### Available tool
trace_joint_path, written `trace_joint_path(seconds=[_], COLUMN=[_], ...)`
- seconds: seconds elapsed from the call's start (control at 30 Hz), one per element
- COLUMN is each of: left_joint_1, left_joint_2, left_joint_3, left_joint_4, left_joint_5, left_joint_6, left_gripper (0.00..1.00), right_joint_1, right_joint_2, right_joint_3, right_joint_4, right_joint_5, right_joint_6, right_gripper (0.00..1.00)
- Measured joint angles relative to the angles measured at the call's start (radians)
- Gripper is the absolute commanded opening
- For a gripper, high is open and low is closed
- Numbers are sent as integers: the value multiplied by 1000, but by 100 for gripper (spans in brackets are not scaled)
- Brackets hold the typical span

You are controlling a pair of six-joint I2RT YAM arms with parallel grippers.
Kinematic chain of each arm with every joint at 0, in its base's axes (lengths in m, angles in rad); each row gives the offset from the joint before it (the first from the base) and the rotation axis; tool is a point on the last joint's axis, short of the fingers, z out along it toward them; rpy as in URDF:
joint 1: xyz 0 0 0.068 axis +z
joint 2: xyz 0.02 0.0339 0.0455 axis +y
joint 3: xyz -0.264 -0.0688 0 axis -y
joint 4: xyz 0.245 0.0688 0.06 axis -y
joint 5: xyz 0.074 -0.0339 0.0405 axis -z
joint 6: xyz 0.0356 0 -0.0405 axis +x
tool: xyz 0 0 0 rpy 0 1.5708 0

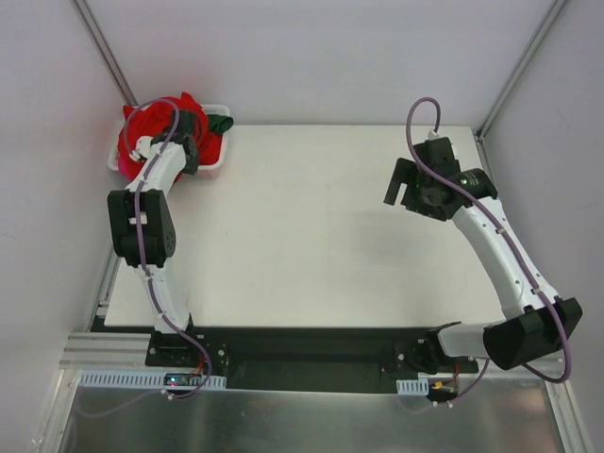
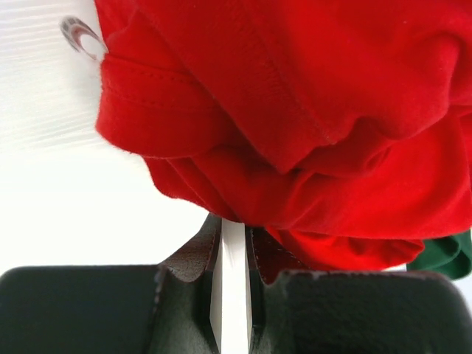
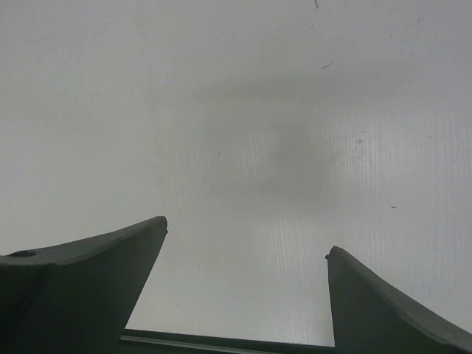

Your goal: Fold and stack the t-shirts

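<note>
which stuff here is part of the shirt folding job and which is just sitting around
Part of the job:
- red t-shirts, bunched in the basket
- dark green t-shirt, beside them
- left claw, shut on red cloth
- right claw, open over bare table

Just there:
- white basket
- table

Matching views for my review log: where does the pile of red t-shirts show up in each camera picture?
Top external: red t-shirts heaped in the white basket at the far-left table corner, under the left gripper.
Left wrist: red cloth fills the upper frame, bunched at the nearly shut fingers.
Right wrist: not in it; only bare table.
Shared landmark: the dark green shirt beside the red.
</note>
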Motion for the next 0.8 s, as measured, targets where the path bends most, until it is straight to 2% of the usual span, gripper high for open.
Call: trace_joint_path(seconds=[0.13, 0.27, 0.47, 0.67, 0.8], left_joint_1=[0, 0, 0, 0, 0], left_joint_2=[143, 218, 222, 178, 160], left_joint_3=[206, 351, 359, 281, 253], left_joint_4=[-31, -154, -165, -98, -75], left_joint_5=[15, 22, 23, 22, 23], left_joint_6=[64, 134, 162, 195, 240], left_gripper=[0, 0, 0, 0, 6], right_joint_1=[-16, -36, -61, -66, -66], right_joint_2=[14, 57, 118, 145, 149], right_joint_3=[50, 92, 115, 120, 120], right_joint_4=[-4, -4, -8, -10, -9], right_joint_5=[8, 8, -10, -41, -63], right_joint_6=[-22, -35, -47, -47, -48], right_gripper=[96, 96, 96, 96, 96])
